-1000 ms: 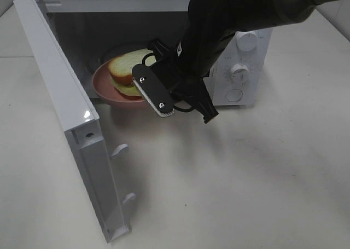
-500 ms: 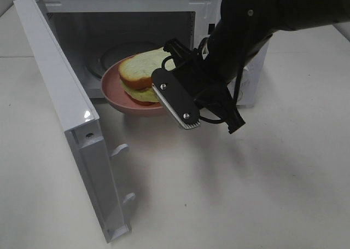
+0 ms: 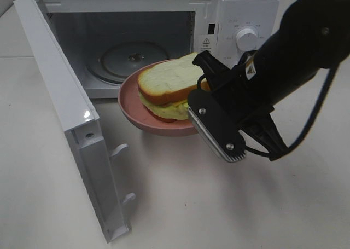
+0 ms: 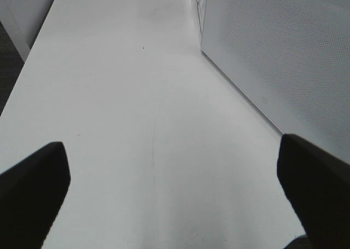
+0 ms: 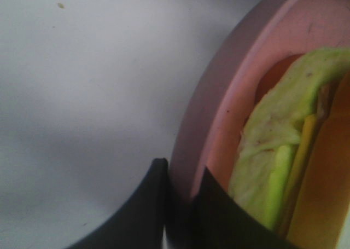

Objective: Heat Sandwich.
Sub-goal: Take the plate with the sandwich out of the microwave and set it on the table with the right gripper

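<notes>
**Caller:** Sandwich [image 3: 169, 85] in plain sight, sitting on the round pink plate [image 3: 143, 120], and that plate is up off the table [image 3: 180, 205], held out in front of the microwave [image 3: 219, 11] opening.

**Partner:** And the microwave door [image 3: 60, 112] is swung wide on the left. You can see the glass turntable [image 3: 128, 58] inside with nothing on it.

**Caller:** Who's got the plate?

**Partner:** The right gripper [image 5: 180, 202]. From its wrist camera the two dark fingers pinch the plate's rim, one outside, one inside, clamped tight. The green and yellow filling sits just beside the inner finger [image 5: 219, 205].

**Caller:** From up high that arm comes in from the right, gripper on the plate's near right edge, under the control knob [image 3: 247, 39].

**Partner:** The left gripper [image 4: 175, 194]?

**Caller:** Spread wide apart, nothing between its fingertips. Its camera looks along bare tabletop, with the white perforated side of the microwave alongside it.
</notes>
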`<state>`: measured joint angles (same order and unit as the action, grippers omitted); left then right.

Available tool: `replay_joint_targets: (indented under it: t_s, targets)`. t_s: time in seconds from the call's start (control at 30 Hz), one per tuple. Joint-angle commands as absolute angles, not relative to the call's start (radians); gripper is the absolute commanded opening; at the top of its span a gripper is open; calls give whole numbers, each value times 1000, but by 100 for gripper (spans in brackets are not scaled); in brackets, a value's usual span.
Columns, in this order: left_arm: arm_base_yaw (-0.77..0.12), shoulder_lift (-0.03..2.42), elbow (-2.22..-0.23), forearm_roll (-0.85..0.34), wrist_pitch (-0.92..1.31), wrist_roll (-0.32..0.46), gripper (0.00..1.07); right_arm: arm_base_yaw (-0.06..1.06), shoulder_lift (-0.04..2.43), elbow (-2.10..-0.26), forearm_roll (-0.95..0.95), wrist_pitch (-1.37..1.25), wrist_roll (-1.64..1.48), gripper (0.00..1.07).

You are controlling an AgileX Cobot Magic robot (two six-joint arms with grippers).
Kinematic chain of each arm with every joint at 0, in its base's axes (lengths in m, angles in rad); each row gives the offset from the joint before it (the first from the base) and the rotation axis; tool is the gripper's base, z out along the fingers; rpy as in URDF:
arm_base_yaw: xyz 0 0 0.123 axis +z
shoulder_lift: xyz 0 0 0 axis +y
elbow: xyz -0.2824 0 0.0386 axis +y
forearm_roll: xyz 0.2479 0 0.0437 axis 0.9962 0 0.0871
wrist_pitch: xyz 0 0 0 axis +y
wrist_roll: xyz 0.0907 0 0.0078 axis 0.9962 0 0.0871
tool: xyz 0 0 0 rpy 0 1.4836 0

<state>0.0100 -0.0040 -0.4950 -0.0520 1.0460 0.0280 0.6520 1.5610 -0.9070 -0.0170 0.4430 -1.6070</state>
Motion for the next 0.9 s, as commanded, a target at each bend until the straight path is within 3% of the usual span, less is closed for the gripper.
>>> replay_joint_targets:
  t_s: [0.03, 0.9]
  targets:
    - [11, -33, -493, -58, 1035, 28, 98, 658, 1506, -875, -14, 415, -1592, 0]
    - [11, -33, -493, -58, 1035, 28, 98, 658, 969, -510, -22, 505, -1459, 0]
